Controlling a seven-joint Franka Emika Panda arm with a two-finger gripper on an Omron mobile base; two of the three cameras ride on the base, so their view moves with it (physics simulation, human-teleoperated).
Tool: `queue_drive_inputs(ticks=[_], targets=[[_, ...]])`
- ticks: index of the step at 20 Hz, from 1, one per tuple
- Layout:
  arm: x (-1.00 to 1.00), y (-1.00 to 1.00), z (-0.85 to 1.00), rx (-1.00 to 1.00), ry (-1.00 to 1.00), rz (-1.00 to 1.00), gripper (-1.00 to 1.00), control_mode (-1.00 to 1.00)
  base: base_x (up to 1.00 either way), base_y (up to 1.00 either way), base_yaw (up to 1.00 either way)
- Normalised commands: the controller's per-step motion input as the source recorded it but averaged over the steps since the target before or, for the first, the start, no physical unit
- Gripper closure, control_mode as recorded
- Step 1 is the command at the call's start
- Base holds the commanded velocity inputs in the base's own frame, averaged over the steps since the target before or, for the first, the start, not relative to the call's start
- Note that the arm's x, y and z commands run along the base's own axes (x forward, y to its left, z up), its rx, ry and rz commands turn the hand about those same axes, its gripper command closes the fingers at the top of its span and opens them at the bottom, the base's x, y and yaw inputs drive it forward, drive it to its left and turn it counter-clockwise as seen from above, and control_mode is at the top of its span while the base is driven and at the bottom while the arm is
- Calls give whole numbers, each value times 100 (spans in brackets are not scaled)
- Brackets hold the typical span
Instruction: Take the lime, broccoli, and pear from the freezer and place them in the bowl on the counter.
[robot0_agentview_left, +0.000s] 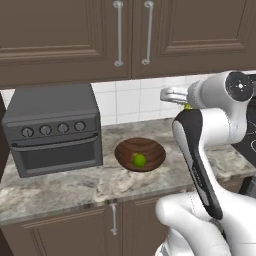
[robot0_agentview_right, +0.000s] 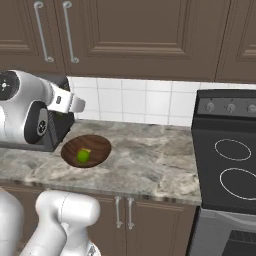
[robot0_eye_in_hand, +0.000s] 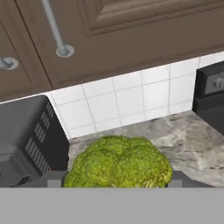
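Lumpy yellow-green broccoli clump (robot0_eye_in_hand: 119, 162) pinched between dark gripper (robot0_eye_in_hand: 114, 180) fingertips, smooth green lime (robot0_agentview_left: 139, 160) at six o'clock inside shallow dark wooden bowl (robot0_agentview_left: 152, 147), mottled beige stone counter (robot0_agentview_left: 75, 187)

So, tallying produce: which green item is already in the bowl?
The lime, a smooth round ball lying in the bowl; the lumpy broccoli sits between the claw fingers.

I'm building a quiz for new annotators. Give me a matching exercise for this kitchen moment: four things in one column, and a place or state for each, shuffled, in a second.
Things:
1. lime
2. broccoli
3. bowl
4. toaster oven

Places or states:
A. held between the jaws, above the counter
B. lying inside the bowl
C. on the counter, left of the bowl in the left base view
D. on the counter, holding one green fruit

Pairs: 1-B, 2-A, 3-D, 4-C
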Motion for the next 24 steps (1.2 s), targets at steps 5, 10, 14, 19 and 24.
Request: queue_drive_inputs(ticks=[5,10,14,19,24], targets=[[79,8,-97,0,50,16,100,-100,0,0,0],[90,0,-100,0,63,9,100,-100,0,0,0],[67,0,-82,-6,27,1,100,-100,0,0,0],[67,11,-91,-20,-2,0,100,-100,0,0,0],[62,11,-86,-8,-2,0,100,-100,0,0,0]])
